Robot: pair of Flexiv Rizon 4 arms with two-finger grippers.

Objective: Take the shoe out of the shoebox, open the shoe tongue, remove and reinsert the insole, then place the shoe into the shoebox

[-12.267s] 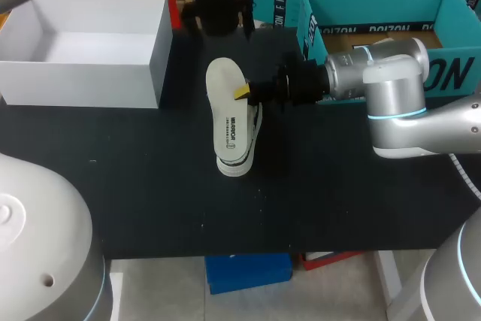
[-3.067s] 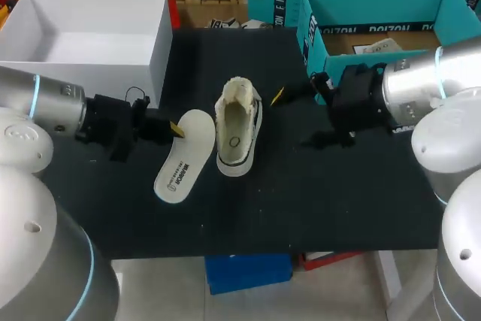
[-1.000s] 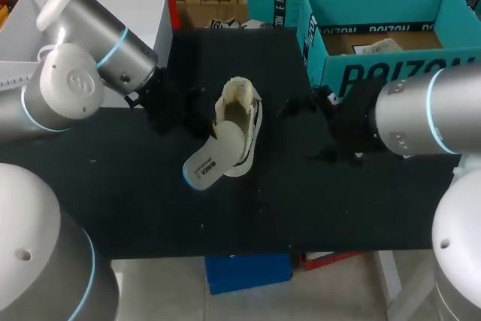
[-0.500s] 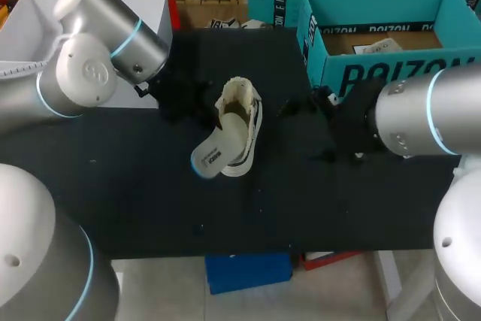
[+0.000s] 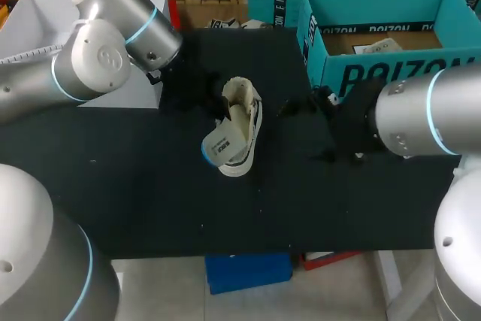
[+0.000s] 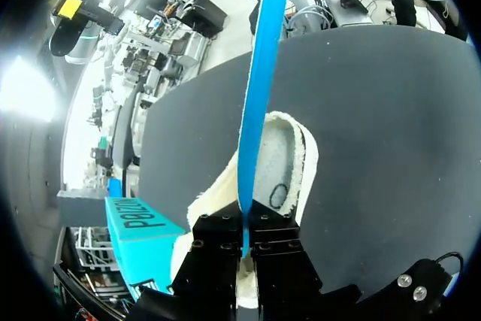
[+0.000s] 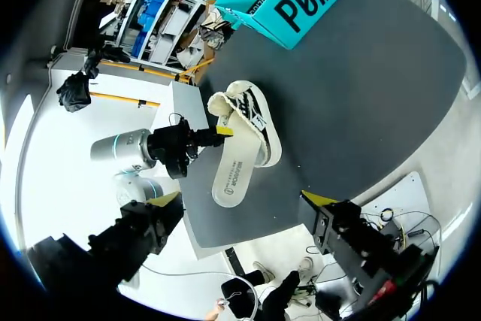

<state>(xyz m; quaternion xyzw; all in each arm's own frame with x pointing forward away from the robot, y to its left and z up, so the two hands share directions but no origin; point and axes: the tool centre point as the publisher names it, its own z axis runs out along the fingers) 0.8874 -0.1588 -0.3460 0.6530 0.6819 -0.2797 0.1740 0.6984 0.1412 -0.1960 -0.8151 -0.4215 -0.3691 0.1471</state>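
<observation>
A cream shoe [image 5: 252, 124] with black stripes stands upright mid-table, its fleecy opening facing up. My left gripper [image 5: 216, 113] is shut on one end of the white insole [image 5: 224, 143], which tilts on edge over the shoe's left side. In the left wrist view the insole [image 6: 259, 103] runs edge-on as a blue strip out of the closed fingers [image 6: 225, 242], with the shoe [image 6: 289, 163] just beneath. My right gripper [image 5: 304, 133] hangs open to the right of the shoe, touching nothing. From the right wrist the shoe [image 7: 252, 110] and insole [image 7: 234, 171] lie ahead of that gripper [image 7: 242, 199].
The teal shoebox [image 5: 391, 73] stands open at the back right, with paper inside. A white box [image 5: 34, 20] sits at the back left, partly behind my left arm. Dark table surface stretches in front of the shoe.
My left arm has swung the insole rightward and tipped it up, from leaning beside the shoe to standing on edge over it. The right arm has risen and moved aside, and its gripper has opened.
</observation>
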